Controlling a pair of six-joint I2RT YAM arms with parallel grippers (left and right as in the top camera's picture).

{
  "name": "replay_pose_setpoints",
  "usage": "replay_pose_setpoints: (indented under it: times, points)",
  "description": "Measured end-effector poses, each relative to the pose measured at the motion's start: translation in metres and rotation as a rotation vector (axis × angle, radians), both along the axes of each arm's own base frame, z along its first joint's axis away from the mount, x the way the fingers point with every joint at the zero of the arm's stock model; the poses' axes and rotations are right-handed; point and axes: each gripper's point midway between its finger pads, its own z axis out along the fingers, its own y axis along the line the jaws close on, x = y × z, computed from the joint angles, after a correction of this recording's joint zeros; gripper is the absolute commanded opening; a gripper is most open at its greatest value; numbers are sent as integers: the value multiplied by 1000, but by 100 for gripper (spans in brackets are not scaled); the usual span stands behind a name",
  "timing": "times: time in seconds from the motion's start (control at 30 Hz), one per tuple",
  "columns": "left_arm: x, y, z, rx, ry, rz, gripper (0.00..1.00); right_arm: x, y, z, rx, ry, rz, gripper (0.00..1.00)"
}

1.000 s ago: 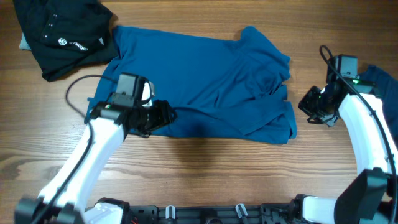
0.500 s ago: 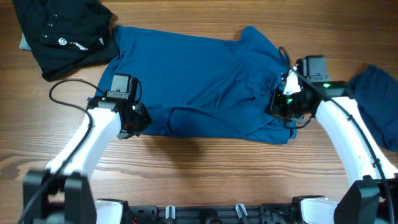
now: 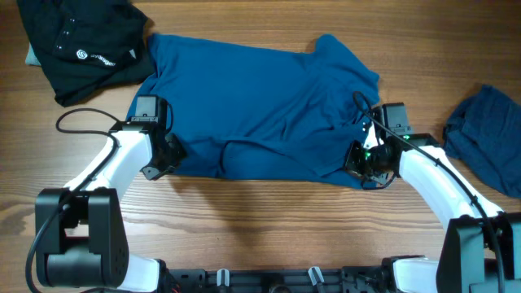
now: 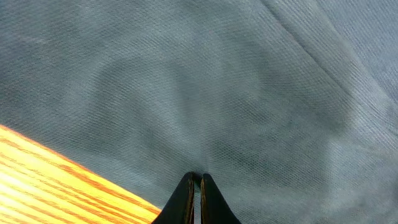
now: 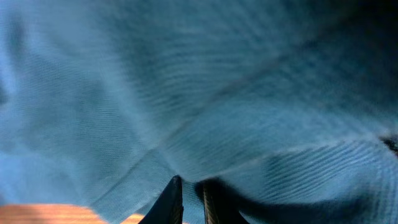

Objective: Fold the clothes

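A mid-blue T-shirt (image 3: 260, 106) lies spread across the middle of the wooden table, seen from overhead. My left gripper (image 3: 168, 155) sits at its lower left edge. In the left wrist view that gripper (image 4: 196, 180) is shut, its black fingers (image 4: 184, 200) resting on the blue cloth (image 4: 236, 93). At the shirt's lower right corner is my right gripper (image 3: 361, 159). Up close the right gripper (image 5: 191, 185) reaches for the same blue cloth (image 5: 186, 93) with nearly closed fingers (image 5: 169, 200). A darker blue garment (image 3: 484, 142) lies crumpled at the right edge.
A black garment (image 3: 81, 41) with a small white logo is bunched at the far left corner, touching the T-shirt's shoulder. Bare wood (image 3: 260, 228) runs along the front between the two arms. A black cable (image 3: 81, 118) loops beside the left arm.
The left gripper slid left to the shirt's lower left edge and closed. The right gripper came in from the right onto the lower right corner. The hem has wrinkled.
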Motion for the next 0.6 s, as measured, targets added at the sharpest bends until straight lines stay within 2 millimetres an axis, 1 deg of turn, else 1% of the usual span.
replay_pose_setpoints:
  times: [0.1, 0.27, 0.33, 0.5, 0.6]
  points:
    - [0, 6, 0, 13, 0, 12, 8, -7, -2, -7, -7, 26, -32, 14]
    - [3, 18, 1, 52, -12, 31, 8, -4, -6, -10, -22, 31, -74, 17]
    - [3, 23, 0, 66, -9, 41, 8, -4, -6, -12, -24, 35, -81, 16]
    - [-1, 29, -6, 69, 16, 62, 8, -6, -8, -19, -28, 65, -107, 11]
    - [-2, 32, -6, 65, 17, 74, 8, -6, -11, -20, -22, 72, -127, 10]
